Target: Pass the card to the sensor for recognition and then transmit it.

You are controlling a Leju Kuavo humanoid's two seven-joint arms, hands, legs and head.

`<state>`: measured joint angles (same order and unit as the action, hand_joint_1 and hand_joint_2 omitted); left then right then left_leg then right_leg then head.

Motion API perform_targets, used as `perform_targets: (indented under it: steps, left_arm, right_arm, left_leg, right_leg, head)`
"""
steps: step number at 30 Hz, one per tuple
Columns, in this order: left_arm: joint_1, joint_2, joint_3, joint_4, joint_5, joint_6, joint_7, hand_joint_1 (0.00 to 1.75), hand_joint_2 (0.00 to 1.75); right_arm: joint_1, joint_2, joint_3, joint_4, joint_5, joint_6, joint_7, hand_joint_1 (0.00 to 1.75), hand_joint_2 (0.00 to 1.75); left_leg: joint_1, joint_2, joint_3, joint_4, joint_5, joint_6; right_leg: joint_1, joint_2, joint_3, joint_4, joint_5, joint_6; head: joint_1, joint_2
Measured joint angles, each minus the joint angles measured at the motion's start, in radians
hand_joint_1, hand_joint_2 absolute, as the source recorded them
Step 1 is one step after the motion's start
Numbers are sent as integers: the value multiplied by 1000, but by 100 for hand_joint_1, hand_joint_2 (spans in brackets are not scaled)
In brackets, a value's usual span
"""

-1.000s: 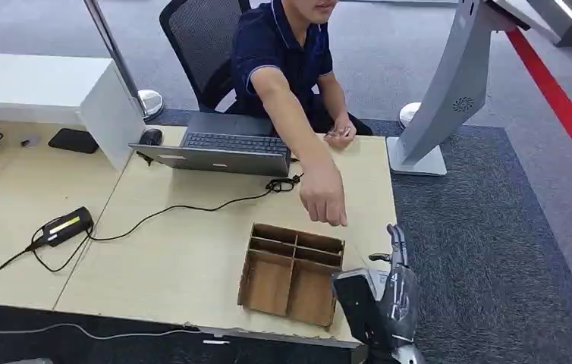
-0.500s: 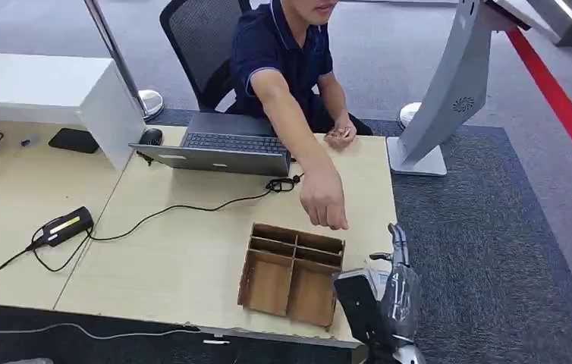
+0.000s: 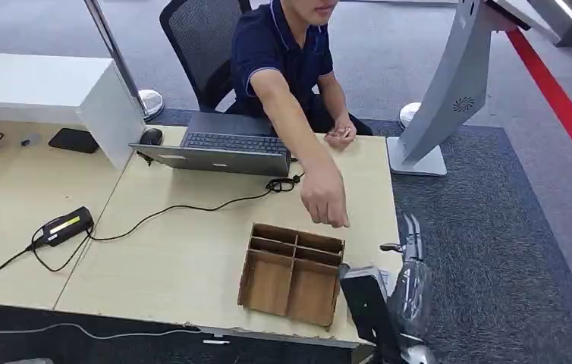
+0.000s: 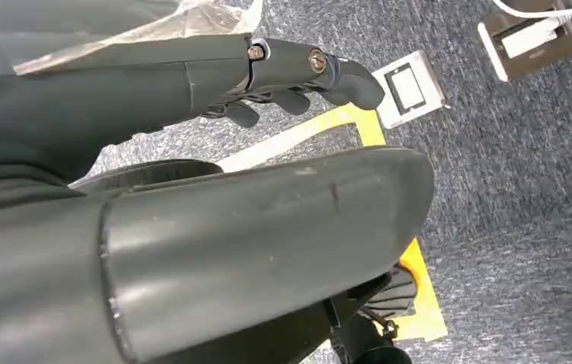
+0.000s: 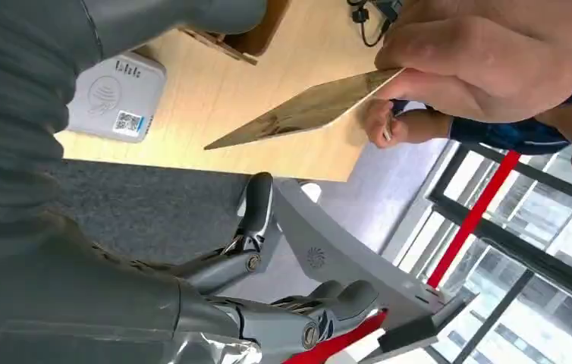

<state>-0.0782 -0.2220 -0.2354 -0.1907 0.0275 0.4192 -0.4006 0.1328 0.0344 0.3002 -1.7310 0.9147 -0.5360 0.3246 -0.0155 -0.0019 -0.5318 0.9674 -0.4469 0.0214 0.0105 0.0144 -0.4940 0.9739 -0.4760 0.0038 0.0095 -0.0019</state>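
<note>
A person's hand [image 5: 488,61] holds a thin tan card [image 5: 306,110] by one end, out over the wooden table. My right hand [image 5: 268,288] is beside the table's right edge, a little off from the card's free end, fingers spread and holding nothing. The white sensor [image 5: 116,95], a small box with a QR sticker, lies on the table near its corner. In the head view the right hand [image 3: 408,273] points up, just past the person's hand [image 3: 325,197]. My left hand [image 4: 283,76] hangs over the carpet, holding nothing, its fingers loosely bent.
A cardboard divider box [image 3: 292,273] sits on the table [image 3: 184,258] left of my right hand. A laptop [image 3: 215,152], a black cable and a power adapter [image 3: 67,225] lie further back. A grey kiosk stand [image 3: 450,98] rises at the right.
My right hand has risen a little. The person's hand has stayed almost still.
</note>
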Motion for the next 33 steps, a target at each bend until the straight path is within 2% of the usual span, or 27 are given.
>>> perform_targets:
  steps: [2, 3, 4, 5, 33]
  left_arm:
    - [0, 0, 0, 0, 0, 0, 0, 0, 0]
    - [0, 0, 0, 0, 0, 0, 0, 0, 0]
    - [0, 0, 0, 0, 0, 0, 0, 0, 0]
    - [0, 0, 0, 0, 0, 0, 0, 0, 0]
    - [1, 0, 9, 0, 0, 1, 0, 0, 0]
  right_arm:
    - [0, -2, 2, -7, 2, 0, 0, 0, 175]
    - [-1, -3, 2, -9, 3, -1, 1, 105, 175]
    - [-1, -5, 3, -12, 3, -1, 2, 145, 175]
    - [-1, -5, 3, -15, 3, -1, 6, 175, 175]
    - [-4, -21, 21, -21, -19, -2, 11, 175, 175]
  left_leg:
    - [0, 0, 0, 0, 0, 0]
    - [0, 0, 0, 0, 0, 0]
    - [0, 0, 0, 0, 0, 0]
    - [0, 0, 0, 0, 0, 0]
    - [0, 0, 0, 0, 0, 0]
  right_leg:
    - [0, 0, 0, 0, 0, 0]
    - [0, 0, 0, 0, 0, 0]
    - [0, 0, 0, 0, 0, 0]
    - [0, 0, 0, 0, 0, 0]
    - [0, 0, 0, 0, 0, 0]
  head:
    - [0, 0]
    - [0, 0]
    - [0, 0]
    - [0, 0]
    - [0, 0]
